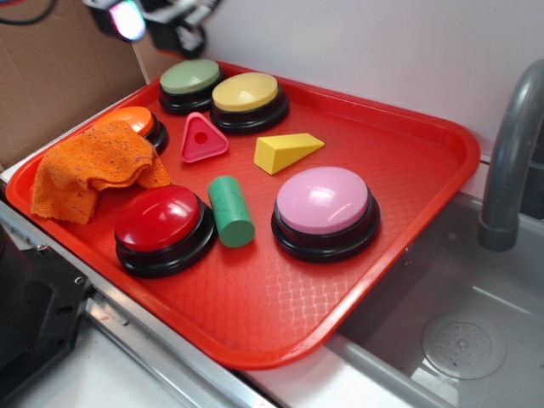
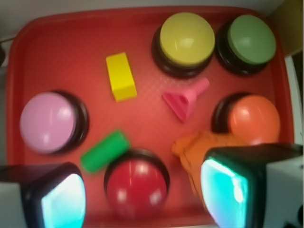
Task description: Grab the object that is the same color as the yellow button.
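The object, a small yellow wedge block (image 1: 286,151) (image 2: 120,76), lies on the red tray (image 1: 255,314) (image 2: 61,52) near its middle. Behind it sits the yellow button (image 1: 246,95) (image 2: 186,39) on a black base. My gripper (image 1: 153,19) (image 2: 145,194) hangs high above the tray's left part, well away from the wedge. Its jaws stand wide apart with nothing between them; in the wrist view the red button shows through the gap.
Also on the tray: a green button (image 1: 190,81), an orange button (image 1: 136,121) partly under an orange cloth (image 1: 89,166), a pink triangular block (image 1: 202,138), a green cylinder (image 1: 231,211), a red button (image 1: 161,223) and a pink button (image 1: 325,204). A grey faucet (image 1: 510,161) and sink are at right.
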You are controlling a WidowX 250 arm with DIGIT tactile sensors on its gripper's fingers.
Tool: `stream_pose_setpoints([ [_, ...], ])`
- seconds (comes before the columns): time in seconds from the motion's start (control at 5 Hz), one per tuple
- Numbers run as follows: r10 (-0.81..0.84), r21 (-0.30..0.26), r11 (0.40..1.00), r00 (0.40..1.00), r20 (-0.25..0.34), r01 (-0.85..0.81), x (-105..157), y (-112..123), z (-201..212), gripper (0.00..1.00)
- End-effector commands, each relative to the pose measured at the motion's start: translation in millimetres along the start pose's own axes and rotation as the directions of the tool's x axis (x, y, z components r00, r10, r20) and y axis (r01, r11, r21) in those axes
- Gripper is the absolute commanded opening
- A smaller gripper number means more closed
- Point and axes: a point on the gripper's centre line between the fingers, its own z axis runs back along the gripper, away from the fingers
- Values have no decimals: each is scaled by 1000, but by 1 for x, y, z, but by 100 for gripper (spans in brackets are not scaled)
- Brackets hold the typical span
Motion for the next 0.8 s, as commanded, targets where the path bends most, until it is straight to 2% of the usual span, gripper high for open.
stream_pose_setpoints([
  [0.0, -74, -25, 997, 997, 14, 74, 44, -13, -55, 100],
  [0.2, -107, -21, 994, 994, -31, 107, 52, -20, -82, 100],
  [0.6, -98, 4, 995, 993, -63, 99, 50, -29, -105, 100],
])
